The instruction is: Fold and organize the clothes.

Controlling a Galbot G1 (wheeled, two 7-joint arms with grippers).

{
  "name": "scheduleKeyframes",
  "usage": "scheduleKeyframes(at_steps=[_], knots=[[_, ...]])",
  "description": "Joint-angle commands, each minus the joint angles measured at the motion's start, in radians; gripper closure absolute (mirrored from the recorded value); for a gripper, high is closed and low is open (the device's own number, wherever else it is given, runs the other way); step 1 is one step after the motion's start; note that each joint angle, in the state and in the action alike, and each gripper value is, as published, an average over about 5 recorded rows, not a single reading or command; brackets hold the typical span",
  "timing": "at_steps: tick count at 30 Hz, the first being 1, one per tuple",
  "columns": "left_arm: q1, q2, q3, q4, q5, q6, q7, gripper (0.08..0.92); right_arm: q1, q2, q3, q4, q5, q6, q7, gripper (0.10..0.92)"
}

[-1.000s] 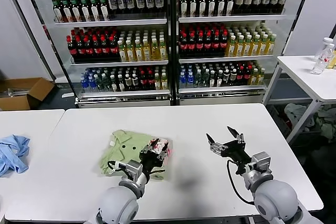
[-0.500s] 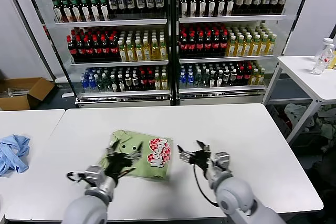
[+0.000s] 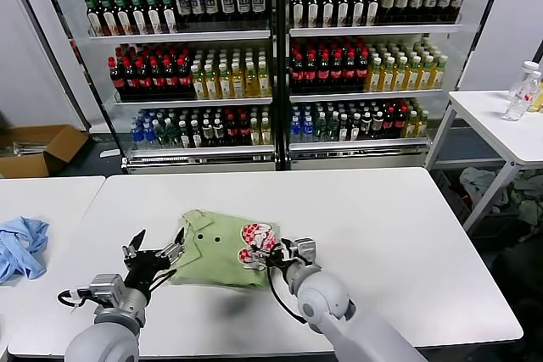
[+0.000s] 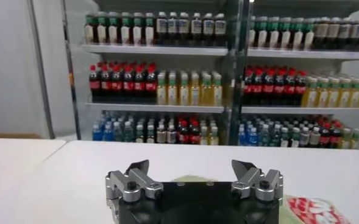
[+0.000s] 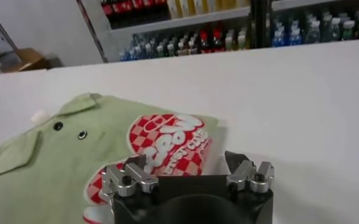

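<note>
The light green polo shirt lies folded on the white table, collar and buttons to the left and the red-and-white patch on its right part. My left gripper is open and empty just off the shirt's left edge. In the left wrist view a strip of green shirt shows just ahead of it. My right gripper is open at the shirt's right edge. In the right wrist view it hovers low by the patch, holding nothing.
A light blue garment lies on the neighbouring table at the left. A cardboard box sits on the floor behind it. Glass-door coolers full of bottles stand behind the table. A side table with bottles stands at the right.
The left gripper has let go of the shirt and moved left off it. The right gripper has swung left from the table's right side to the shirt's patch edge. The shirt lies flatter.
</note>
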Motion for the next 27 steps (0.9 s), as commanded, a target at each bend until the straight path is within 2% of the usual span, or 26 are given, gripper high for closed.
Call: scheduleKeyframes(at_steps=[1,13,22,27], knots=[[0.022,0.007,-0.051,0.004,-0.008,-0.013,-0.008,0.177,0.077,0.077,-0.056,-0.145,0.040,-0.018,0.029,0.272],[0.026,0.003,-0.031,0.021,-0.005,-0.025,0.001,0.177,0.126,-0.021,-0.017,-0.176,0.044,0.049,-0.061,0.619],[-0.002,0.013,0.015,0.018,0.030,-0.031,0.013,0.177,0.159,-0.198,0.044,-0.169,-0.177,0.129,-0.240,0.868],[-0.017,0.020,0.039,0.018,0.058,-0.041,0.022,0.177,0.054,-0.255,0.114,-0.034,-0.351,0.148,-0.282,0.897]])
